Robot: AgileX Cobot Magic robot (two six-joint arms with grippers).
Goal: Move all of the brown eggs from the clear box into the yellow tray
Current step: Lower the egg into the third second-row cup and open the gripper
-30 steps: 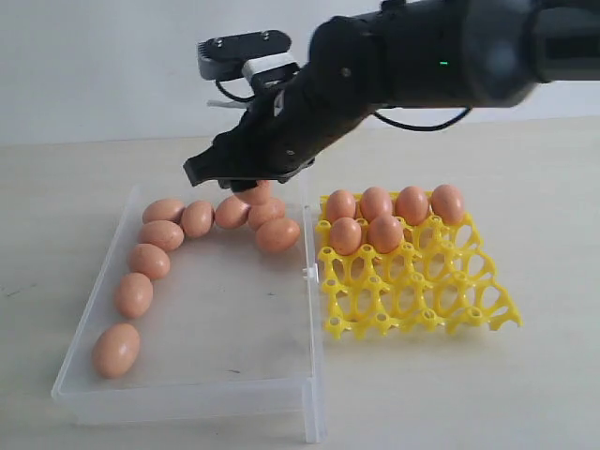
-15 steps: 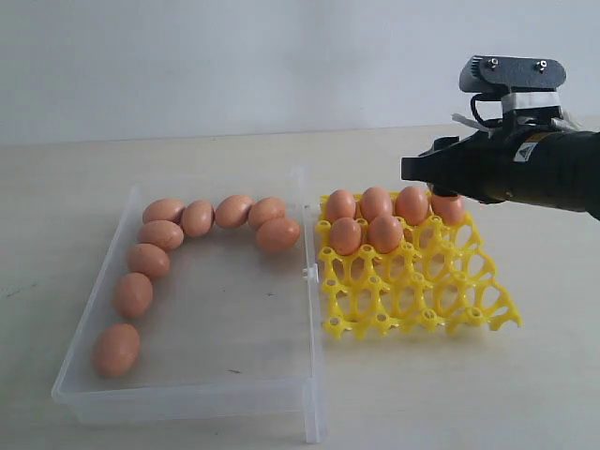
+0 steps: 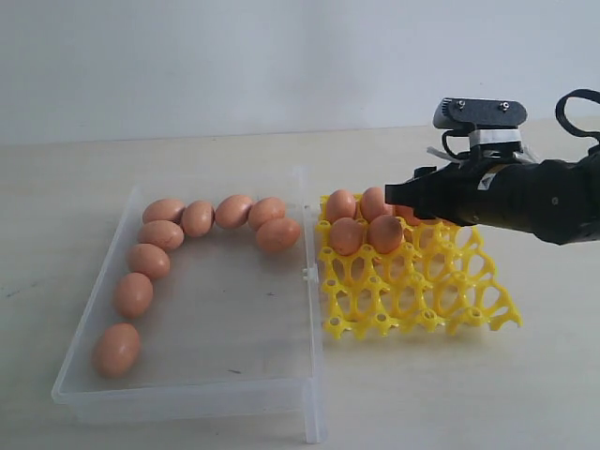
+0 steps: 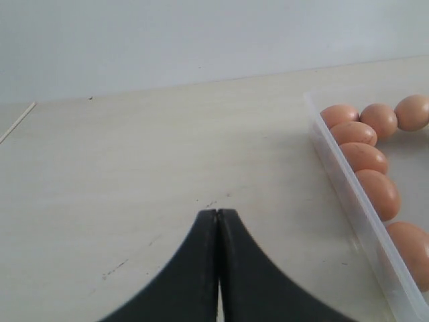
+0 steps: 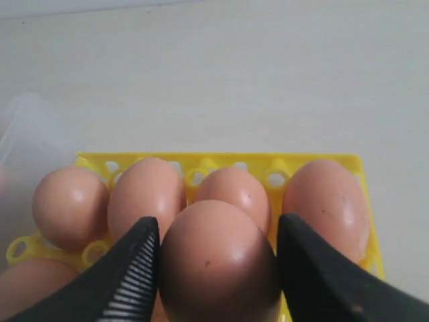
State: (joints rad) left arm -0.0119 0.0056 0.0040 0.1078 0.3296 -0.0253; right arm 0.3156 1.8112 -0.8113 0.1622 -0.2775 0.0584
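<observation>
Matte, smooth-oval brown eggs (image 3: 133, 293) curve along the transparent walls of the clear box (image 3: 312, 394) beside the yellow tray (image 3: 422, 300), whose openwork lattice cups several more. The right gripper (image 3: 398, 195) stretches level above the tray's far rows; only its wrist view shows black fingers (image 5: 134, 268), one ribbed, clamping one egg (image 5: 218, 261). The left gripper (image 4: 218, 218), pinched together and empty, hovers over the table (image 4: 134, 168), past the box from the tray
</observation>
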